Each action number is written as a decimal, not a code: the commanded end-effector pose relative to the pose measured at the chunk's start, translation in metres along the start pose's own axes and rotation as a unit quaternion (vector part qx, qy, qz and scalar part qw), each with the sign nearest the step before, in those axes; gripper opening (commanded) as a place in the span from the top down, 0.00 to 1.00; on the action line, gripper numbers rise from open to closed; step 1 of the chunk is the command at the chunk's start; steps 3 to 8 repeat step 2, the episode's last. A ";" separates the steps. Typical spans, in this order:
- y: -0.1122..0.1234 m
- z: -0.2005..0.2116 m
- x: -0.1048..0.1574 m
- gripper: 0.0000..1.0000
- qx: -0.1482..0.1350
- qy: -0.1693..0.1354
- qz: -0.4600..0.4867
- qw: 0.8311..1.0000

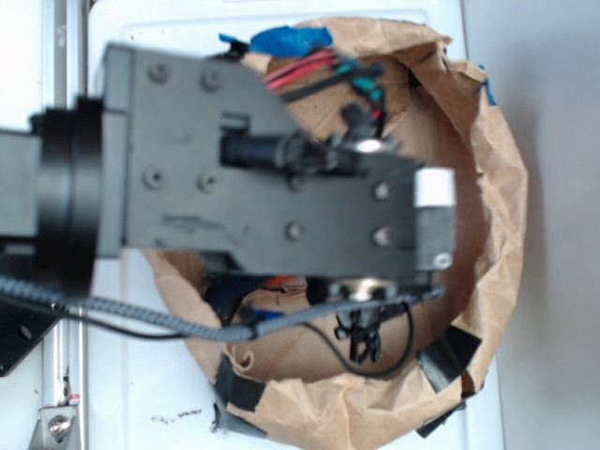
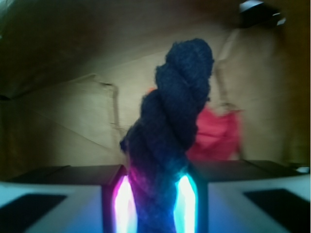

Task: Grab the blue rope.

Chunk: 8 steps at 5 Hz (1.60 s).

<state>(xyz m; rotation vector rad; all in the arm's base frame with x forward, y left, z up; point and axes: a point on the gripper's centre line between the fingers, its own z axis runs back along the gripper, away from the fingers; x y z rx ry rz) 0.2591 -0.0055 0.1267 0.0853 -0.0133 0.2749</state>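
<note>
A: How far along is it?

B: Over the crumpled brown paper bag [image 1: 487,169], the black gripper [image 2: 156,201] has its glowing pads clamped on the thick, dark navy twisted rope [image 2: 175,131]. I judge the grab done.

A: Anything unclear?

B: The exterior view hides the rope behind the arm; a red thing [image 2: 218,136] is blurred.
</note>
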 end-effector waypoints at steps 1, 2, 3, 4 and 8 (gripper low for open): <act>0.022 0.081 -0.023 1.00 -0.001 -0.039 0.031 0.999; 0.010 0.080 -0.030 1.00 -0.001 -0.048 0.043 0.998; 0.010 0.080 -0.030 1.00 -0.001 -0.048 0.043 0.998; 0.010 0.080 -0.030 1.00 -0.001 -0.048 0.043 0.998; 0.010 0.080 -0.030 1.00 -0.001 -0.048 0.043 0.998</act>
